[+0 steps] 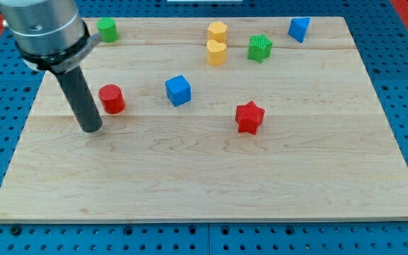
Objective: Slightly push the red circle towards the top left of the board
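Observation:
The red circle point(111, 98) is a short red cylinder on the left part of the wooden board point(211, 184). My tip point(91, 129) rests on the board just below and to the left of the red circle, a small gap apart from it. The dark rod rises from the tip towards the view's top left, up to the arm's grey metal end.
A blue cube point(178, 91) sits right of the red circle. A red star point(248, 117) lies at centre. A green block point(107, 30) is at top left. Two yellow blocks point(217, 42), a green star point(259, 48) and a blue block point(299, 29) stand along the top.

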`<state>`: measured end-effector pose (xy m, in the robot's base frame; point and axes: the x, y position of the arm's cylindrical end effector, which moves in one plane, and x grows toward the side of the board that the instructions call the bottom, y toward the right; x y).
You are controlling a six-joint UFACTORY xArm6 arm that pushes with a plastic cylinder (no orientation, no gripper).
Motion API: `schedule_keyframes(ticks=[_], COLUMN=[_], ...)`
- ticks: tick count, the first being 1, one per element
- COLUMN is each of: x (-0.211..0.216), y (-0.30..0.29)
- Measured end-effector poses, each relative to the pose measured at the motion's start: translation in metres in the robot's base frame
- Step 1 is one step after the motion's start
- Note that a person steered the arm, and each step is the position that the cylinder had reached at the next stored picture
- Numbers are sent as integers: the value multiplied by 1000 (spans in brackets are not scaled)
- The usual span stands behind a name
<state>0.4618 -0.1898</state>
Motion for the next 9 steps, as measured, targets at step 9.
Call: schedule_keyframes(ticks=[9], x=[-34], y=[39])
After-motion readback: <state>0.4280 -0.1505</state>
